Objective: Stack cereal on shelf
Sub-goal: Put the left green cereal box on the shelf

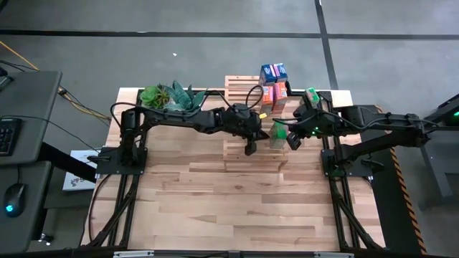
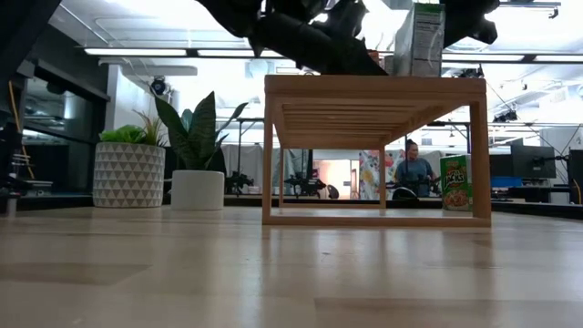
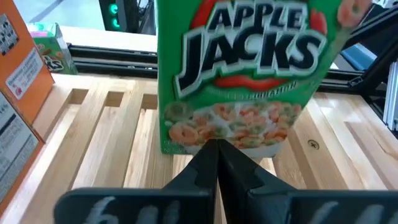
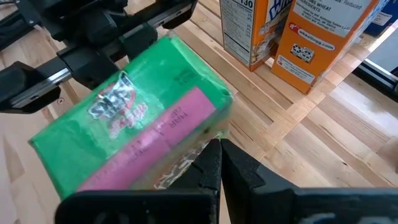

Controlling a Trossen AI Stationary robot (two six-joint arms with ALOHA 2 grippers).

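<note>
A green Apple Jacks cereal box point(image 1: 278, 133) stands upright on the right end of the pale slatted shelf point(image 1: 240, 154); it also shows in the low view point(image 2: 424, 41). My left gripper point(image 1: 250, 147) is shut, over the shelf on the box's left, its tips low before the printed face point(image 3: 236, 93). My right gripper point(image 1: 292, 139) is shut on the box's right side, near its top point(image 4: 143, 124). Two orange boxes point(image 1: 274, 97) stand at the shelf's far right and blue boxes point(image 1: 273, 72) behind them. My left gripper's shut fingertips point(image 3: 217, 152) point slanting down at the bottom of the box's printed face point(image 3: 230, 134) from the table's left. I cannot tell whether they touch it. My right gripper's shut fingertips point(image 4: 214, 155) come slanting down from the table's right to the box's upper edge point(image 4: 214, 127) beside the pink side. They seem to lie against it; the fingers hide the contact. The box stands on the slats.
Another green box point(image 1: 312, 95) stands on the table right of the shelf, and it also shows in the low view point(image 2: 455, 194). Potted plants point(image 1: 171, 97) stand at the far left. The near half of the plank tabletop point(image 1: 229, 208) lies bare. A person point(image 2: 414, 169) is in the room behind.
</note>
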